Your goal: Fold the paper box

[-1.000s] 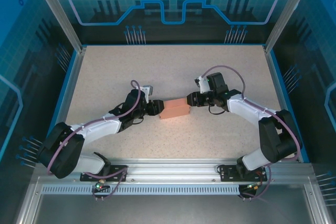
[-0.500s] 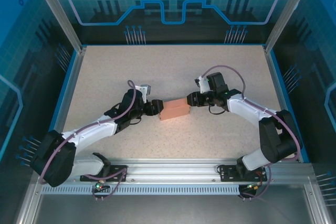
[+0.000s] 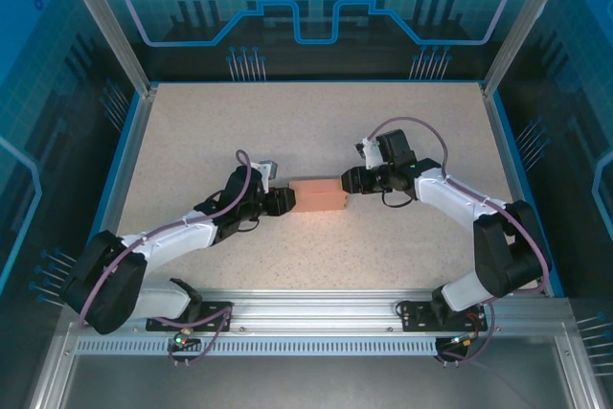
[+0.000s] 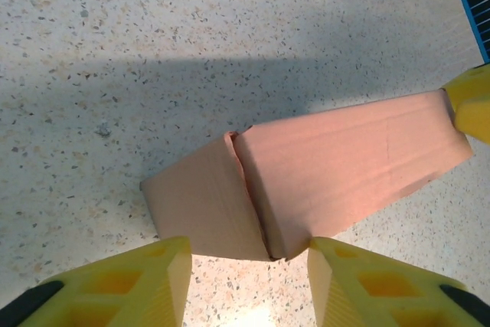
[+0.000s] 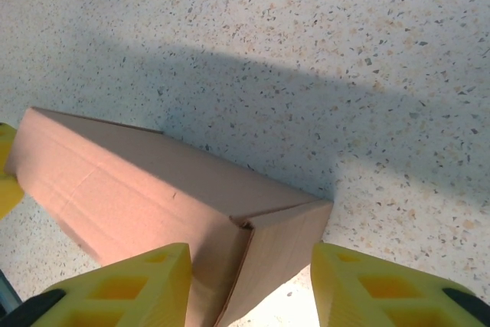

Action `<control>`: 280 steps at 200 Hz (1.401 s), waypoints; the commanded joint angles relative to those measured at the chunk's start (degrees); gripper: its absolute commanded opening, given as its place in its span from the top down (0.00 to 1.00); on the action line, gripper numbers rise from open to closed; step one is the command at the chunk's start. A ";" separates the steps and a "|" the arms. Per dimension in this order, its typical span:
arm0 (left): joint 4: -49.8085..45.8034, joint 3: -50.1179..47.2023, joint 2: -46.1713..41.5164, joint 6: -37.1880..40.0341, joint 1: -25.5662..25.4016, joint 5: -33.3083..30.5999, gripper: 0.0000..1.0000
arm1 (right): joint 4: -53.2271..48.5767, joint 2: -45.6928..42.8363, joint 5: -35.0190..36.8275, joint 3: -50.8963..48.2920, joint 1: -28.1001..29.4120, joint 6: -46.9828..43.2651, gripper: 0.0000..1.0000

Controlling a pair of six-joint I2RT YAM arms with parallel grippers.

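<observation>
The salmon paper box [image 3: 317,194] lies at the middle of the table [image 3: 287,131], now level after sitting tilted. My left gripper [image 3: 284,200] and right gripper [image 3: 347,181] straddle its 2 ends, jaws apart; I cannot tell whether either pinches it. Folding looks nearly done.

Paper box [image 4: 306,181] lies slantwise on the speckled table [image 4: 153,28], near end at 6 o'clock between the left gripper's two yellow fingers [image 4: 145,281], possibly touching both. Another yellow fingertip [image 4: 471,105] meets its far end at 2 o'clock.
</observation>
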 commanded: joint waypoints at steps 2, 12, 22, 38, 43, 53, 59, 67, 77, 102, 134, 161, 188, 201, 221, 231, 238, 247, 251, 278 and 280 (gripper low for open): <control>1.31 -1.11 1.37 -0.07 0.44 1.53 0.57 | -1.30 -1.78 -1.84 1.76 0.56 0.19 0.53; 1.53 -1.23 1.62 -0.10 0.46 1.47 0.57 | -1.14 -2.14 -2.34 1.64 0.56 0.33 0.53; 1.60 -1.24 1.68 0.07 0.45 1.45 0.58 | -1.16 -2.40 -3.08 1.58 0.62 0.49 0.53; 1.76 -1.16 1.59 0.05 0.48 1.53 0.58 | -0.87 -2.65 -3.92 1.26 0.61 0.65 0.52; 1.82 -1.16 1.53 0.06 0.50 1.53 0.57 | -0.86 -2.63 -3.95 1.12 0.65 0.66 0.52; 1.82 -0.98 1.25 0.12 0.43 1.45 0.54 | -0.91 -2.60 -3.80 0.89 0.65 0.58 0.52; 1.82 -0.82 1.03 0.14 0.47 1.36 0.53 | -1.05 -2.39 -3.54 0.72 0.66 0.52 0.52; 1.73 -0.57 0.71 0.22 0.46 1.36 0.50 | -1.21 -2.11 -2.95 0.45 0.59 0.26 0.51; 1.55 -0.17 0.14 0.31 0.47 1.36 0.46 | -1.56 -1.55 -2.29 0.21 0.64 -0.02 0.52; 1.39 0.61 -1.61 1.04 0.43 1.63 0.37 | -1.24 -0.48 -2.11 -0.42 0.65 -0.20 0.52; 1.53 1.59 -2.43 1.66 0.95 1.44 0.32 | -0.48 -0.14 -2.88 -0.41 0.63 0.04 0.52; 2.43 2.84 -0.39 0.48 2.24 2.82 0.33 | -0.51 0.53 -2.81 -0.18 0.83 -0.21 0.52; 3.90 3.42 2.96 0.25 2.93 3.26 0.38 | -0.59 1.08 -1.96 -0.59 0.86 -0.60 0.52; 4.49 3.76 4.90 0.12 3.25 3.94 0.42 | -0.52 1.44 -1.61 -0.78 0.90 -0.76 0.52; 5.23 4.03 6.92 -0.10 3.24 5.00 0.49 | -0.42 2.04 -1.49 -1.11 0.86 -0.91 0.53; 5.55 3.73 7.55 -0.09 3.28 5.29 0.53 | -0.45 2.31 -1.17 -1.35 0.90 -1.09 0.53; 5.83 3.31 7.85 -0.10 3.26 5.38 0.55 | -0.43 2.63 -1.00 -1.53 0.92 -1.22 0.54; 5.86 2.71 8.20 -0.07 3.30 5.44 0.57 | -0.56 2.92 -1.05 -1.72 0.84 -1.35 0.55; 5.90 2.52 8.27 -0.06 3.24 5.47 0.59 | -0.60 2.99 -1.04 -1.81 0.91 -1.39 0.56; 6.44 1.66 7.95 -0.61 3.24 5.66 0.60 | 0.41 2.24 -3.29 -1.71 0.79 -0.43 0.56; 6.47 1.66 7.86 -0.63 3.24 5.73 0.60 | 0.55 2.11 -3.54 -1.70 0.82 -0.24 0.56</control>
